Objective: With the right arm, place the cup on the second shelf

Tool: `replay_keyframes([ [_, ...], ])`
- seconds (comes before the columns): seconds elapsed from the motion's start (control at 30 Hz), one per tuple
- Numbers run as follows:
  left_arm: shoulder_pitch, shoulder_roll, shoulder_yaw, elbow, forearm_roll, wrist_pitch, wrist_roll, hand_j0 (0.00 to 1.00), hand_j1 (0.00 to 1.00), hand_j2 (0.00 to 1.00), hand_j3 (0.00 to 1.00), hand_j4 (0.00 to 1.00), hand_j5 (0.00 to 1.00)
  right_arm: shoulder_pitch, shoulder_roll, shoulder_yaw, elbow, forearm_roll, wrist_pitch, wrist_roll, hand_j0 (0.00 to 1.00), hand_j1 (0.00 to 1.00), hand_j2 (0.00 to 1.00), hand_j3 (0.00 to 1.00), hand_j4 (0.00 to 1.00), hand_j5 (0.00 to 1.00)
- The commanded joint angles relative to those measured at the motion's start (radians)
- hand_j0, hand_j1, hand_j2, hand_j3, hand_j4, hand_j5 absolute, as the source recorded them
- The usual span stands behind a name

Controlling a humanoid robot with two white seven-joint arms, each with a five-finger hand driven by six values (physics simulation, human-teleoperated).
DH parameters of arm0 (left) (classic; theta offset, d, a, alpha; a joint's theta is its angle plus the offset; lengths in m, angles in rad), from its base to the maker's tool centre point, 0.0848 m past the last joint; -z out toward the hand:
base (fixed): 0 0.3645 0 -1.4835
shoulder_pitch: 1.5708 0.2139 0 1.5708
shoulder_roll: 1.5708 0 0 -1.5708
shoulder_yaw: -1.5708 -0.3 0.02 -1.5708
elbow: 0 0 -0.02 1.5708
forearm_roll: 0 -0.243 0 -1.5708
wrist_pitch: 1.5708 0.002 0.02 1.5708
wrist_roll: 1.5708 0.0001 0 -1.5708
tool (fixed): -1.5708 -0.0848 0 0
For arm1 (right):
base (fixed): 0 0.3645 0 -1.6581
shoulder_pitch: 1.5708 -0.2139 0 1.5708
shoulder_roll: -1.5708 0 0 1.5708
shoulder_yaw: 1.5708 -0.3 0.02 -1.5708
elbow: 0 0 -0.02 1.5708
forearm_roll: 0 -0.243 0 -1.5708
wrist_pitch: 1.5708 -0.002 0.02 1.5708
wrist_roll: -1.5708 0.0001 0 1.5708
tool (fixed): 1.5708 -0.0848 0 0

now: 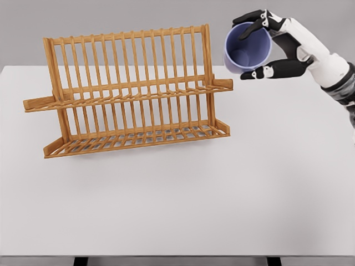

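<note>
The right hand (265, 44) reaches in from the upper right, its fingers clasped around the smooth lavender plastic cup (247, 48), which is held in the air, tipped with its mouth facing the camera, just right of the slatted two-tier wooden dish rack (130, 91) near its top rail. The rack stands on the flat white table (222, 194), with wide bare surface in front and to the right.

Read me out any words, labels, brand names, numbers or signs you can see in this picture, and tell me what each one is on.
None: no text, number or sign can be read anywhere.
The cup, held tilted in the right hand, is plain blue.
The wooden rack is bare wood.
The table is plain white.
</note>
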Motion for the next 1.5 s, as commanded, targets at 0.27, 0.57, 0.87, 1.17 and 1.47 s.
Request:
replay_keyframes([
  [0.27, 0.000, 0.000, 0.000, 0.000, 0.000, 0.000, 0.000, 1.00, 1.00, 1.00, 1.00, 1.00, 1.00, -0.026, 0.084, 0.030, 0.005, 0.038, 0.002, -0.001, 0.55, 0.55, 0.55, 0.55, 0.55, 0.55],
  [0.57, 0.000, 0.000, 0.000, 0.000, 0.000, 0.000, 0.000, 1.00, 1.00, 1.00, 1.00, 1.00, 1.00, -0.035, 0.149, 0.050, 0.018, 0.089, 0.002, -0.001, 0.55, 0.55, 0.55, 0.55, 0.55, 0.55],
  [0.87, 0.000, 0.000, 0.000, 0.000, 0.000, 0.000, 0.000, 1.00, 1.00, 1.00, 1.00, 1.00, 1.00, -0.034, 0.209, 0.058, 0.067, 0.138, 0.002, -0.001, 0.55, 0.55, 0.55, 0.55, 0.55, 0.55],
  [1.17, 0.000, 0.000, 0.000, 0.000, 0.000, 0.000, 0.000, 1.00, 1.00, 1.00, 1.00, 1.00, 1.00, -0.026, 0.205, 0.064, 0.069, 0.141, 0.002, -0.001, 0.56, 0.56, 0.56, 0.56, 0.56, 0.56],
  [1.47, 0.000, 0.000, 0.000, 0.000, 0.000, 0.000, 0.000, 1.00, 1.00, 1.00, 1.00, 1.00, 1.00, -0.025, 0.202, 0.064, 0.066, 0.159, 0.002, -0.001, 0.72, 0.72, 0.72, 0.72, 0.72, 0.72],
])
